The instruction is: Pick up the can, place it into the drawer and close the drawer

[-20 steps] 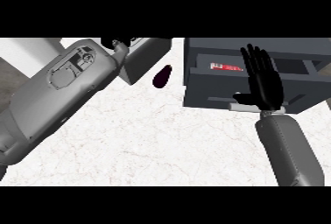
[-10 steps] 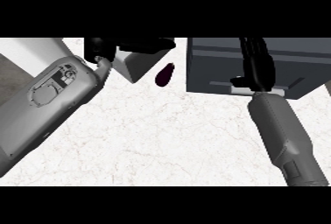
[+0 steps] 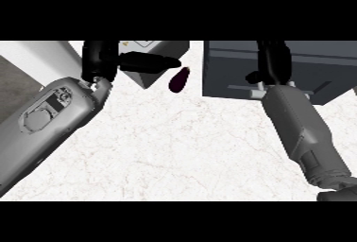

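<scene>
Drawer [image 3: 230, 71], dark grey box: long axis left-right, handle towards you; black right hand [image 3: 273, 59] straight-fingered against it.

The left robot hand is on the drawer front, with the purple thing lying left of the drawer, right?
No: the head view shows the right robot hand on the drawer front; the left robot hand is at upper left. The purple thing does lie left of the drawer.
</scene>
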You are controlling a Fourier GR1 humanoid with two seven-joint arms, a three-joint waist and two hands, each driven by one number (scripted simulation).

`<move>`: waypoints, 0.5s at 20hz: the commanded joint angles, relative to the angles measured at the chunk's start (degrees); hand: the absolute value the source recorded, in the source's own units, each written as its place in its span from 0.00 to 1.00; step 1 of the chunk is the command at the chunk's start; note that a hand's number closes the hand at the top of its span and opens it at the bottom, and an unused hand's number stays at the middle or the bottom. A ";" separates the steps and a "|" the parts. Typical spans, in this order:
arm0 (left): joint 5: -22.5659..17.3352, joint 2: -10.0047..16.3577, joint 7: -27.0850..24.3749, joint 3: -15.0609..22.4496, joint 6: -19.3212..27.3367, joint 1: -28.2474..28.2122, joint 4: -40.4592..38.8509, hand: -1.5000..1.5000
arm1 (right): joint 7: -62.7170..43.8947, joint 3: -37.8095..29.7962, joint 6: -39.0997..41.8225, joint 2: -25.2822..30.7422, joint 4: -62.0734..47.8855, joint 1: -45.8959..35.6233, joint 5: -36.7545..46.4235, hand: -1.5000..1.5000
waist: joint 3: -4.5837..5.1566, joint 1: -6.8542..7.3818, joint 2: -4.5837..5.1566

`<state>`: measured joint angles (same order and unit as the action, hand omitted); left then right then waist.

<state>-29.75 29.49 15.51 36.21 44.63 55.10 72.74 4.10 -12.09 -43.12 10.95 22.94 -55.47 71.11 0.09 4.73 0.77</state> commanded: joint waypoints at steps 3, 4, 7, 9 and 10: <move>0.62 1.85 -1.41 -0.82 -0.82 -4.87 4.02 0.00 | -1.52 -1.77 0.92 0.60 -6.33 -7.90 -0.29 0.00 | -0.18 1.50 0.97; 0.63 2.11 -0.84 -1.56 -1.64 -3.42 3.51 0.00 | 1.75 -2.26 0.23 1.05 -6.93 -6.87 -1.27 0.00 | -0.24 0.68 1.04; 1.63 0.92 -3.97 -1.27 -1.42 -7.10 2.61 0.00 | 0.40 -2.47 -1.79 -0.93 -7.48 -8.27 -1.10 0.00 | -0.19 0.42 1.20; 1.25 1.86 -3.42 -2.01 -2.05 -8.08 4.27 0.00 | 5.04 -3.85 2.73 1.44 -8.06 -9.89 -3.36 0.00 | -0.22 0.18 0.91; 1.54 2.31 -0.24 -1.90 -1.25 -5.14 4.82 0.00 | 3.83 -3.55 3.18 0.49 -8.73 -11.11 -2.80 0.00 | -0.28 0.77 0.93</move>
<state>-28.51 31.14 13.65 34.92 43.51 49.32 76.52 6.57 -13.97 -41.52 12.20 15.21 -61.38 70.35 -0.13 4.26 1.43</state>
